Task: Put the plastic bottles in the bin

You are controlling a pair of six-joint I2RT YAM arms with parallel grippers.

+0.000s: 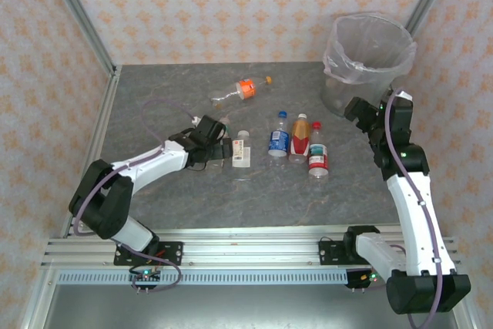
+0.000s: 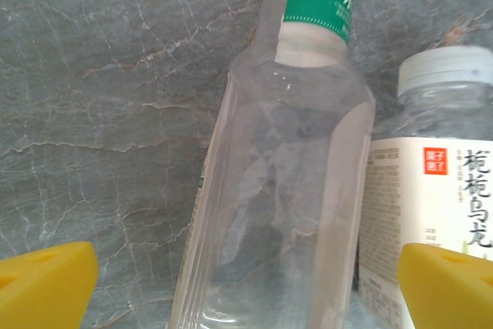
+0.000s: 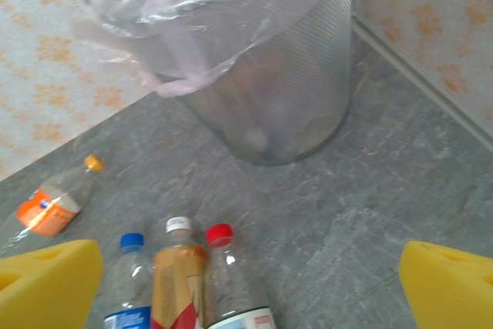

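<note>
A clear bottle with a green neck label (image 2: 277, 190) lies between the yellow fingertips (image 2: 46, 283) of my open left gripper (image 2: 246, 290), with a gap on each side. Right beside it lies a white-labelled bottle (image 2: 439, 190) (image 1: 242, 149). Three bottles lie in a row at mid-table: blue-capped (image 1: 278, 140), brown-labelled (image 1: 300, 138) and red-capped (image 1: 317, 159). An orange-labelled bottle (image 1: 243, 91) lies further back. The bin (image 1: 368, 55) stands at the back right, lined with a clear bag. My right gripper (image 1: 360, 112) (image 3: 250, 290) hangs open and empty between the bin (image 3: 254, 75) and the row.
Patterned walls with metal corner posts (image 1: 77, 13) close the table on three sides. The grey marble tabletop (image 1: 192, 198) is bare in front of the bottles. An aluminium rail (image 1: 246, 252) with both arm bases runs along the near edge.
</note>
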